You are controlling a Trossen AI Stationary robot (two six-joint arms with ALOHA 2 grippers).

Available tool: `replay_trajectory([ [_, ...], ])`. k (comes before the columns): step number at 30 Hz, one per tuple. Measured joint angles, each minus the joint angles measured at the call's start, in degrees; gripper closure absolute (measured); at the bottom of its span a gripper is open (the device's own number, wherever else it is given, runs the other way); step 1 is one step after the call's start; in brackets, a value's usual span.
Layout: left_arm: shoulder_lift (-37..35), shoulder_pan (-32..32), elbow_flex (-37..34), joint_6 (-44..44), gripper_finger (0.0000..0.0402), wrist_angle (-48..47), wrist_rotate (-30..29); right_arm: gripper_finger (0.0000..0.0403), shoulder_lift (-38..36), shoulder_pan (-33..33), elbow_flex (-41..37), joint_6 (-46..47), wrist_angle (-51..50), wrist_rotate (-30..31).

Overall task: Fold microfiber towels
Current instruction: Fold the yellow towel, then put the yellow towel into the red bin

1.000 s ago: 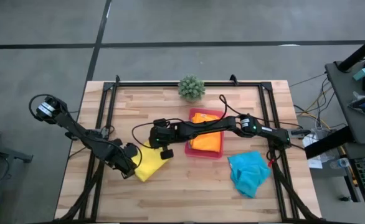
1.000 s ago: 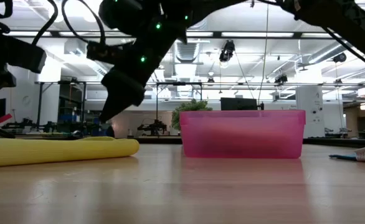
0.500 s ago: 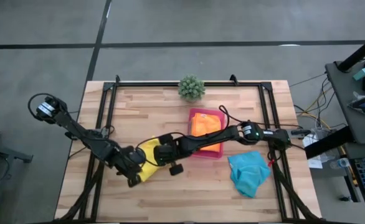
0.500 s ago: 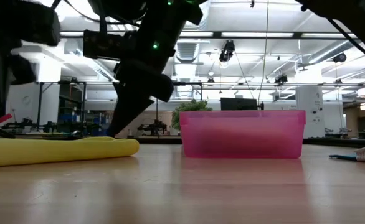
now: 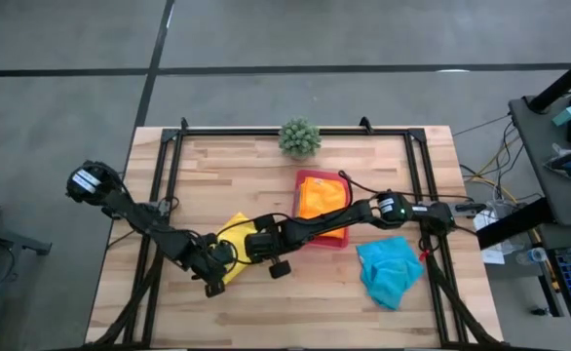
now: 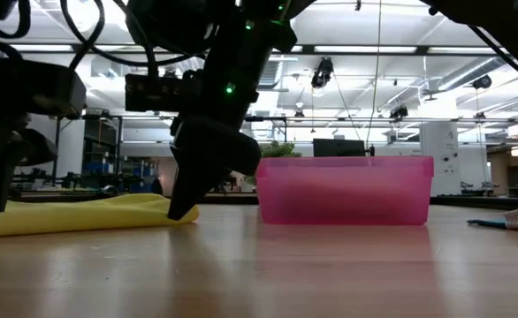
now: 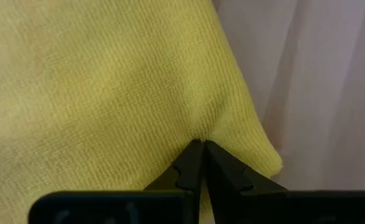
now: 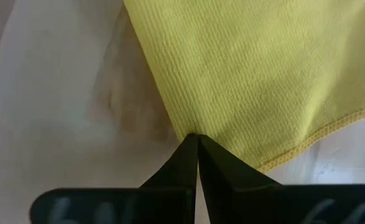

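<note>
- My left tool [image 7: 198,163] is shut and empty, touching the yellow towel [image 5: 229,246].
- My right tool [image 8: 198,155] touches that towel's edge too.
- The towel lies on the table [image 5: 315,312], left of the pink tray [image 6: 345,189].

From above, both dark arms cover most of the soft yellow microfiber towel [image 5: 233,234], leaving only its upper corner and a lower strip in sight. At table height, the translucent pink plastic tray [image 6: 343,190] hides its orange contents, while the picture's right edge cuts off the crumpled turquoise microfiber towel [image 6: 511,221].
</note>
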Motion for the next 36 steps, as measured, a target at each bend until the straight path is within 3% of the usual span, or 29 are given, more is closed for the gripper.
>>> replay_trajectory([
  [6,1.7,0.0,0.2,0.4,0.0394,-0.2,3.5,0.0394,0.0,-0.4,-0.6,0.4,0.1,0.0],
  [17,-8.1,0.0,0.0,3.2,0.0394,-2.8,5.3,0.0394,-2.9,-0.3,-0.9,-0.3,-2.1,0.2],
  [21,-11.1,0.0,0.0,3.3,0.0394,-5.7,1.6,0.0394,-4.9,0.0,-1.6,-0.4,-3.3,0.2],
  [28,-11.6,0.9,-0.1,7.1,0.0394,-4.8,-12.4,0.0394,-9.2,0.7,-5.5,-0.5,-4.9,0.2],
  [36,-3.5,4.5,-0.1,12.9,0.0394,1.6,-13.7,0.0394,-16.4,1.4,-14.3,2.4,-4.5,0.1],
])
